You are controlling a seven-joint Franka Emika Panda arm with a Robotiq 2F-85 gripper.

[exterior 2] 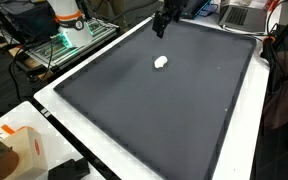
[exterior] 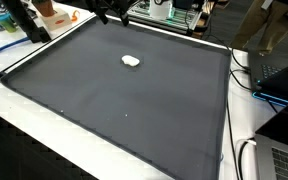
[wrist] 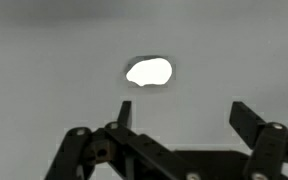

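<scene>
Dark grey mat (exterior: 134, 110) covers white table (exterior: 24, 120). Lab clutter round edges: orange object (exterior: 52, 14) far left, cables (exterior: 242, 75) right. Small white lump (exterior: 131, 60) lies alone on mat, far half. Gripper (exterior: 109, 14) hangs over mat's far edge, jaws spread wide, holding nothing. Wrist view: lump ahead of fingers (wrist: 124, 108), apart, untouched, slightly off centre.

Arm (exterior 2: 165, 10), single: dark, enters at the top edge in both exterior views, wrist turned downward. Gripper (wrist: 181, 116): black, two-fingered, jaws spread wide. Fingers (wrist: 125, 112): tips well apart, linkages visible in the wrist view.
</scene>
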